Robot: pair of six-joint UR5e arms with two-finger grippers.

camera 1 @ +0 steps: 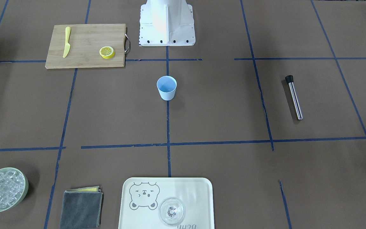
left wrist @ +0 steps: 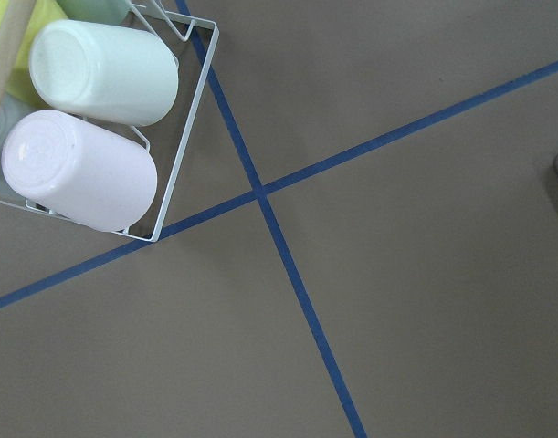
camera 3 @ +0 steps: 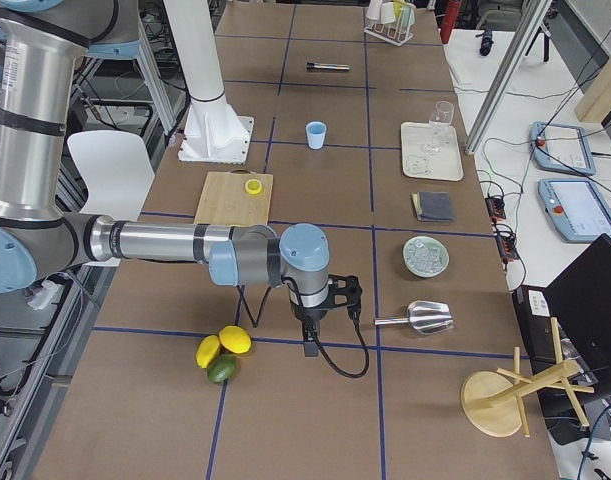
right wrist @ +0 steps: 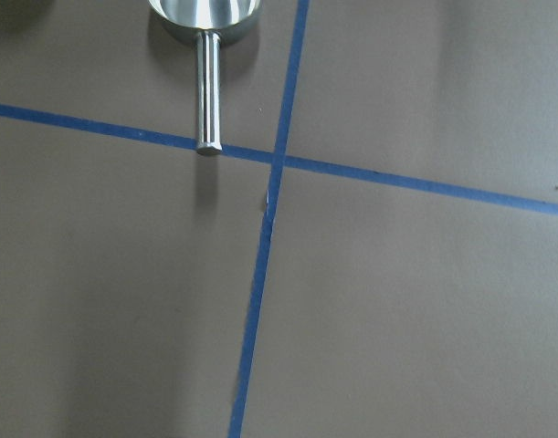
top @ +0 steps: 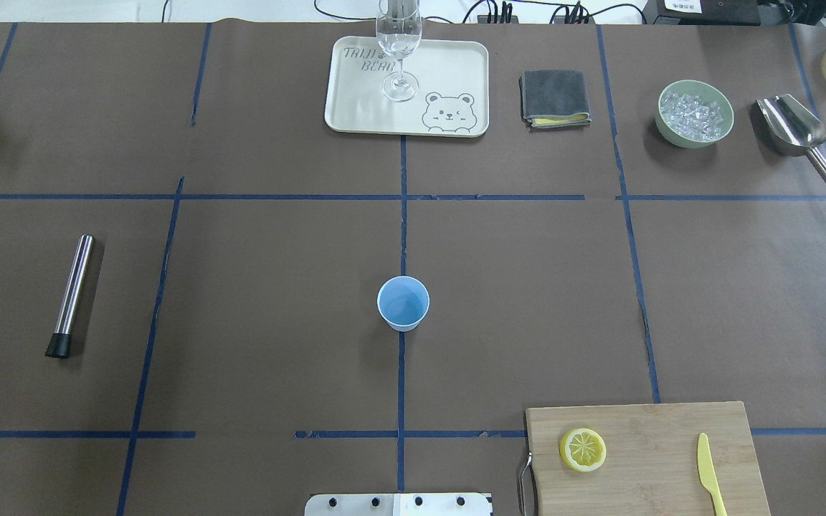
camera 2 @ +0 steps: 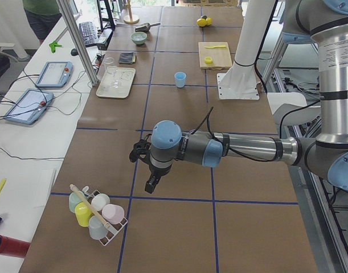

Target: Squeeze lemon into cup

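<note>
The light blue cup (top: 403, 303) stands upright at the table's middle, also in the front view (camera 1: 166, 88). One lemon slice (top: 583, 449) lies flat on the wooden cutting board (top: 671, 430), also in the front view (camera 1: 107, 52). Neither gripper shows in the overhead or front views. My left gripper (camera 2: 152, 183) hangs far from the cup, near a rack of cups (camera 2: 97, 213). My right gripper (camera 3: 309, 345) hangs over the table's other end, near a steel scoop (camera 3: 420, 317). I cannot tell whether either is open or shut.
A yellow plastic knife (top: 709, 473) lies on the board. A clear glass (top: 399, 50) stands on a bear tray (top: 355, 107). A folded cloth (top: 554, 98), a green bowl of ice (top: 695, 113) and a steel tube (top: 70, 295) lie around. Whole lemons and a lime (camera 3: 221, 355) lie near my right arm.
</note>
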